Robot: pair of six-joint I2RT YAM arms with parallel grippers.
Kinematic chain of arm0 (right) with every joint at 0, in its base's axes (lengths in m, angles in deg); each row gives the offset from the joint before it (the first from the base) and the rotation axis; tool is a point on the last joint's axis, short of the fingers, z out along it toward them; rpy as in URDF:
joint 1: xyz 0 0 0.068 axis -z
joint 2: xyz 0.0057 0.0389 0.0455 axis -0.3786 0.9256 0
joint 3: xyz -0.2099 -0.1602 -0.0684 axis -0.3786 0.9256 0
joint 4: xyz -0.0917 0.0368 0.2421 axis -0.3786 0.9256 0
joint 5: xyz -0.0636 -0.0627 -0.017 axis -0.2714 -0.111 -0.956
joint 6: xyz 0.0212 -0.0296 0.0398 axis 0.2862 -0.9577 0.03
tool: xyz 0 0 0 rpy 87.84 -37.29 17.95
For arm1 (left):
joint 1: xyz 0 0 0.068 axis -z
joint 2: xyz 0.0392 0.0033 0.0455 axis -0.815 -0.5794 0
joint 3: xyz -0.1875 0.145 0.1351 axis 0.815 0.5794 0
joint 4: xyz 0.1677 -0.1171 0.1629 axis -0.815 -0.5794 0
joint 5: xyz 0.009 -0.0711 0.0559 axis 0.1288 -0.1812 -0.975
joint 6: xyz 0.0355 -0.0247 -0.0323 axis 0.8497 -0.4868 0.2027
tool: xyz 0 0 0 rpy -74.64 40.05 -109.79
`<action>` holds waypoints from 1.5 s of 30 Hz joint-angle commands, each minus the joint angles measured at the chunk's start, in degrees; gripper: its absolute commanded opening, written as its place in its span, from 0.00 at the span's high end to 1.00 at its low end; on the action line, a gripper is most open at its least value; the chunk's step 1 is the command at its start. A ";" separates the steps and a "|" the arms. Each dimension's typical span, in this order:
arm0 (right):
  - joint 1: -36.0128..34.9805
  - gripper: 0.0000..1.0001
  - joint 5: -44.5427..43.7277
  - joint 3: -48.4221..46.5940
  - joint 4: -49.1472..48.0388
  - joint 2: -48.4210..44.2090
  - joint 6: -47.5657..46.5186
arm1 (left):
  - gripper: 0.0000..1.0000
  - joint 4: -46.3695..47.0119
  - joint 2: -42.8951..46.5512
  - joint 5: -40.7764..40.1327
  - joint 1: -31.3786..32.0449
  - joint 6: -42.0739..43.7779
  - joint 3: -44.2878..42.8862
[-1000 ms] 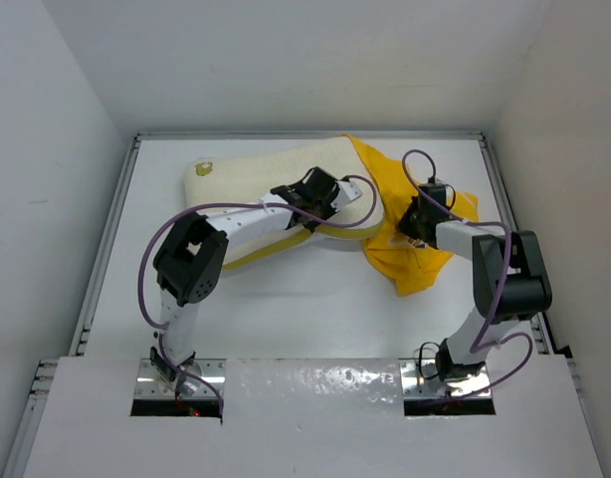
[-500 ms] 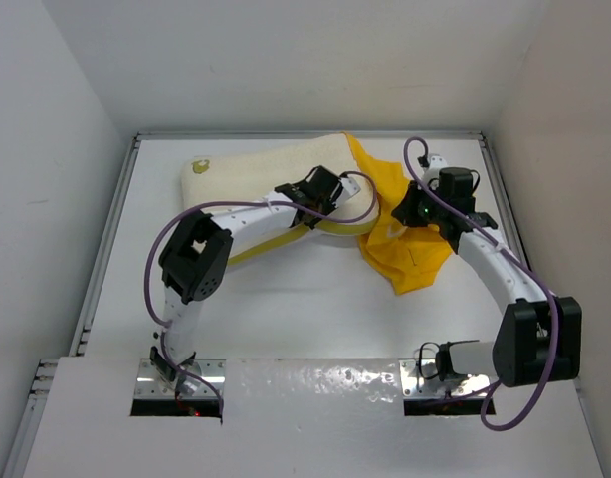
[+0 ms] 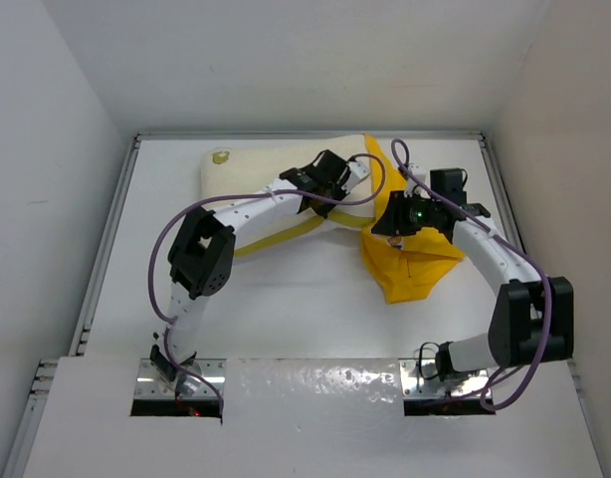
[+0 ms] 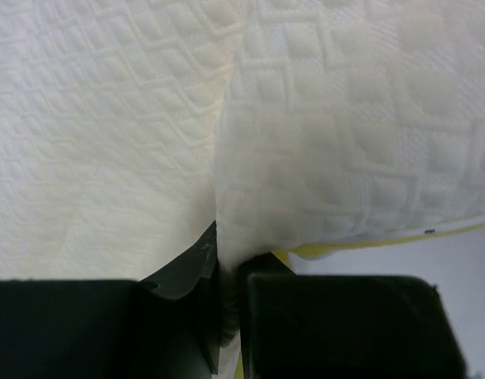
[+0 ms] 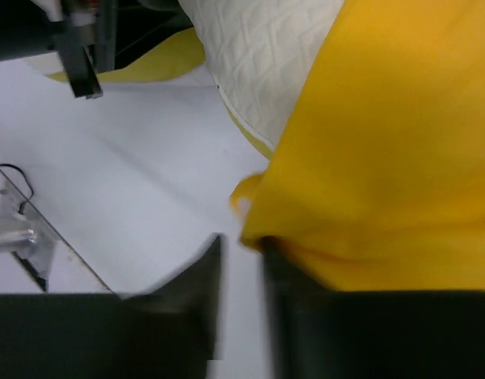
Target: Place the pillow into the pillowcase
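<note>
The cream quilted pillow (image 3: 261,169) lies across the back of the table, its logo at the far left corner. My left gripper (image 3: 335,194) is shut on a pinched fold of the pillow (image 4: 345,118) near its yellow edge band; the left gripper (image 4: 225,260) has fabric squeezed between its jaws. The yellow pillowcase (image 3: 415,269) lies bunched to the right, covering the pillow's right end. My right gripper (image 3: 385,227) hovers at the pillowcase's left edge. In the right wrist view the right gripper (image 5: 241,241) stands slightly open, table showing through the gap, with the pillowcase (image 5: 385,142) behind its right finger beside the pillow (image 5: 266,55).
White walls close in the table (image 3: 286,299) on three sides, with metal rails (image 3: 111,239) along left and right. Purple cables loop off both arms. The left gripper's body (image 5: 77,47) shows at the top left of the right wrist view.
The left gripper has carried the pillow back and to the right. The right arm swung out and reached left over the pillowcase; its jaws parted a little and the pillowcase shifted.
</note>
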 commanded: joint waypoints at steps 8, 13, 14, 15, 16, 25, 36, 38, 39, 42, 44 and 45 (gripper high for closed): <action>-0.35 0.18 -11.13 -12.76 6.79 -0.09 1.48 | 0.38 -12.07 3.49 15.18 -3.92 -0.20 -6.67; -0.35 0.62 -23.87 -17.24 2.93 0.69 6.05 | 0.02 -20.83 5.25 17.81 -7.44 2.52 -12.90; -0.35 0.74 -25.97 -19.95 2.92 3.66 6.93 | 0.01 -21.92 5.52 18.87 -7.88 2.52 -14.32; -0.35 0.83 -29.82 -21.63 3.01 5.43 8.85 | 0.01 -22.63 5.78 20.10 -9.54 2.18 -15.81; -0.35 0.85 -31.25 -23.39 3.19 7.36 9.57 | 0.01 -23.25 6.57 22.46 -10.68 0.78 -18.17; -0.79 0.34 -38.55 -46.06 1.34 30.91 12.74 | 0.00 -21.59 4.83 11.50 -30.10 -11.09 -15.40; -2.28 0.45 -39.27 -68.40 -9.19 55.44 18.88 | 0.00 -14.47 -3.00 15.88 -38.64 -9.69 -10.81; -3.15 0.47 -39.79 -69.02 -12.89 57.38 19.59 | 0.00 -13.41 -3.97 17.56 -38.64 -9.78 -10.90; -3.51 0.49 -40.58 -69.54 -13.24 58.35 19.42 | 0.00 -12.89 -5.28 17.82 -38.64 -10.30 -11.08; -4.92 0.55 -43.31 -71.66 -12.81 61.95 18.19 | 0.00 -12.71 -8.53 13.63 -38.64 -10.92 -11.52; -5.53 0.61 -45.58 -70.96 -12.81 63.01 16.53 | 0.00 -12.62 -10.20 9.59 -38.64 -11.19 -11.34; -5.88 0.66 -46.64 -69.30 -13.50 62.93 15.21 | 0.00 -12.71 -10.56 9.48 -38.64 -11.19 -11.25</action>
